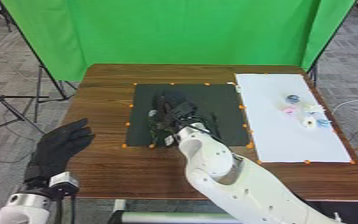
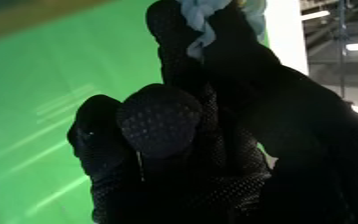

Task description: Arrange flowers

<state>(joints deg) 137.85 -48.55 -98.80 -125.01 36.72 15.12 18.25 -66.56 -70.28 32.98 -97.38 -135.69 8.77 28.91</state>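
Note:
In the head view, my right hand [image 1: 177, 107] is over the black mat [image 1: 220, 97], hiding part of it. A dark item with pale patches [image 1: 160, 131] lies beside that wrist; I cannot tell what it is. In the right wrist view, my right hand [image 2: 167, 125] has its fingers curled, and light blue petals [image 2: 202, 15] show between the fingertips. Flower heads in dark blue [image 1: 292, 98], pink [image 1: 289, 110], cream [image 1: 314, 108], white [image 1: 310, 122] and light blue [image 1: 324, 123] rest on the white sheet [image 1: 282, 145]. My left hand [image 1: 58, 147] is nearly closed at the table's left edge.
The brown wooden table [image 1: 113, 172] runs under the mat and sheet, with small orange markers around their edges. Behind it hangs a green backdrop [image 1: 184, 35]. A black tripod [image 1: 11, 97] stands on the floor at the left.

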